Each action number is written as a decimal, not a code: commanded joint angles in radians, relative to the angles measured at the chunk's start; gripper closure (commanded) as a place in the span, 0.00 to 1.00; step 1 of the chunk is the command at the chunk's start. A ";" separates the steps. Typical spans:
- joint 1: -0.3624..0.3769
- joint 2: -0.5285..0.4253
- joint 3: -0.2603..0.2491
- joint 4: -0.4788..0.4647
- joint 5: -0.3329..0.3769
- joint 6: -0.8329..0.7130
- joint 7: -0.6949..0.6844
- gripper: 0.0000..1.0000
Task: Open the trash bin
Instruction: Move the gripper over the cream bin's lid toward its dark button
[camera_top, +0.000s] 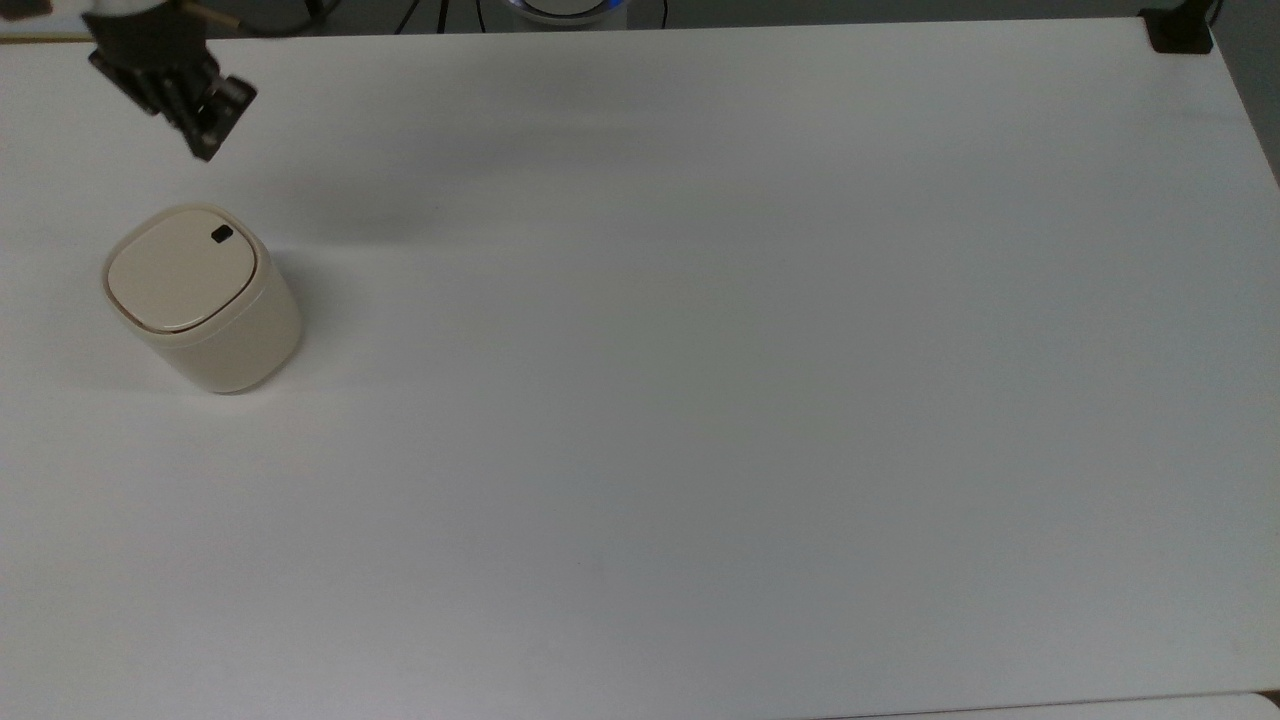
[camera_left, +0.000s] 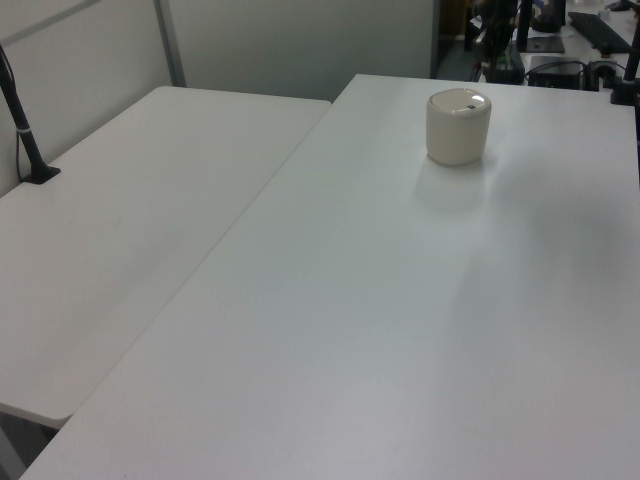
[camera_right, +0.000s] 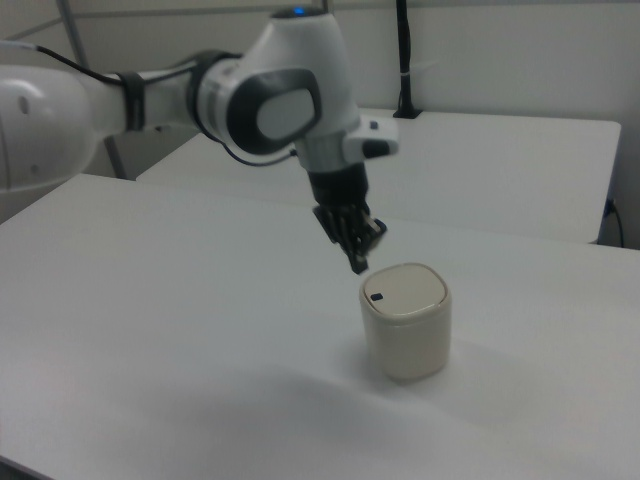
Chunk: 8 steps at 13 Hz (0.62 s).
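Approach stage only, nothing of the opening itself done yet.

Trash bin (camera_top: 200, 300) upright on the white desk (camera_top: 700, 400), far over on the top view's left, with bare surface all around it. Lid (camera_top: 180, 268) flat and flush with the rim, closed all the way round. Small black latch button (camera_top: 222, 234) at the lid's upper-right corner in the top view; in the right view, on the lid's left side, facing the arm (camera_right: 270, 100).

Gripper (camera_top: 205, 145) in the air near the bin, toward the top view's upper edge from it, apart from the lid. In the right view, hanging just above and a little to the left of the button corner, tip pointed down, not touching. Fingers pinched together into one narrow tip, holding nothing.

Judged from this: aimed as a poking tool at the button, rather than set up for a grasp.

Left to do, going by the task:
- closing the short gap down and across to the button
- pressing it squarely with the closed tip
- seeing the lid spring or swing up on its hinge

Likely risks: landing on the plain lid beside the button, which would release nothing; or pushing at a slant and sliding or tipping the light bin across the smooth desk.
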<state>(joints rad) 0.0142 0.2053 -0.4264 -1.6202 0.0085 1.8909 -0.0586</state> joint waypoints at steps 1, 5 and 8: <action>-0.049 0.078 -0.006 -0.003 0.040 0.111 0.046 0.95; -0.051 0.103 -0.002 0.000 0.065 0.146 0.046 0.95; -0.042 0.135 0.004 0.000 0.085 0.197 0.051 0.95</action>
<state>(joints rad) -0.0427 0.3117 -0.4226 -1.6204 0.0716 2.0380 -0.0296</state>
